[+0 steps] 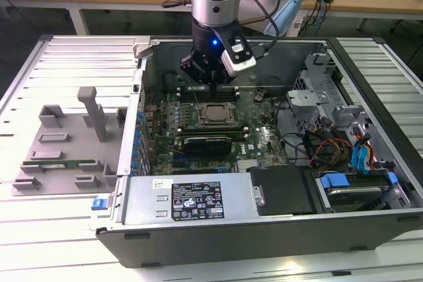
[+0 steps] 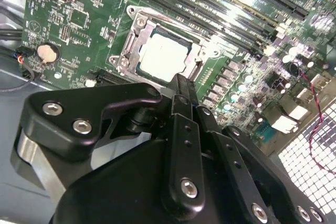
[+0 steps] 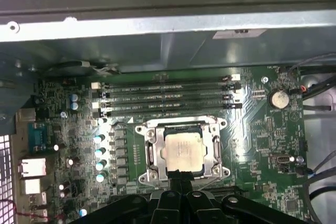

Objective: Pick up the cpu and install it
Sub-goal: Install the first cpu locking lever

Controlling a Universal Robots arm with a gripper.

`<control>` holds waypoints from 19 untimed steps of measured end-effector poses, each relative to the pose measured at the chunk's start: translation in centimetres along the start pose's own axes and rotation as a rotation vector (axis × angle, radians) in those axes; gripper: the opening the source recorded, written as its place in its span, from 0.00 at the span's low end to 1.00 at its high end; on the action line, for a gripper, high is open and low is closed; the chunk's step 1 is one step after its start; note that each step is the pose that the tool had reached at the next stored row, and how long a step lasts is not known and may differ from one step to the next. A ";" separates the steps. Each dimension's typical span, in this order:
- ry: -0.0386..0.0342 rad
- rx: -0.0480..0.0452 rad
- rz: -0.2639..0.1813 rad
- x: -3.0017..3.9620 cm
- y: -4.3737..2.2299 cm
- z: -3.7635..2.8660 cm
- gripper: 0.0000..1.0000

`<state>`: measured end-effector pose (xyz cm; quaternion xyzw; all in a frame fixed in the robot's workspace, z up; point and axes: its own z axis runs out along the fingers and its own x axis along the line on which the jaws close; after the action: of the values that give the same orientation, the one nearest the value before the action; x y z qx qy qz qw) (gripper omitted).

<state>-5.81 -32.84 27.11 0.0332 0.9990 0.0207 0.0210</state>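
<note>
The cpu [image 1: 213, 113], a silvery square chip, lies flat in the metal socket frame [image 3: 149, 153] on the green motherboard [image 1: 261, 140] inside the open computer case. It also shows in both wrist views, cpu [image 2: 163, 59] and cpu [image 3: 182, 151]. My gripper [image 1: 213, 89] hangs just above the socket's far edge in the exterior view. Its black fingers [image 2: 181, 90] are pressed together with nothing between them. In the first wrist view the gripper [image 3: 178, 176] tip overlaps the edge of the chip.
Long memory slots [image 3: 165, 95] run beside the socket. A grey fixture plate [image 1: 66, 143] lies on the exterior view's left. The power supply [image 1: 192, 199] sits at the case front, with drive bays and cables [image 1: 330, 146] on the exterior view's right.
</note>
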 end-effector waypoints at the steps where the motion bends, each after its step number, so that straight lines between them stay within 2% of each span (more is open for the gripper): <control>1: 0.0007 -0.0101 0.000 0.01 0.00 0.00 0.11; 2: 0.0015 -0.0238 0.001 0.08 0.00 0.00 0.11; 4: 0.0021 -0.0366 0.002 0.42 -0.03 -0.02 0.11; 5: 0.0020 -0.0396 0.002 0.59 -0.04 -0.02 0.11; 8: 0.0020 -0.0416 0.002 0.97 -0.06 -0.04 0.11; 13: 0.0011 -0.0419 0.002 2.07 -0.13 -0.08 0.11; 19: 0.0013 -0.0417 0.002 2.54 -0.17 -0.11 0.11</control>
<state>-8.35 -32.84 27.12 0.0336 0.9983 0.0416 0.0211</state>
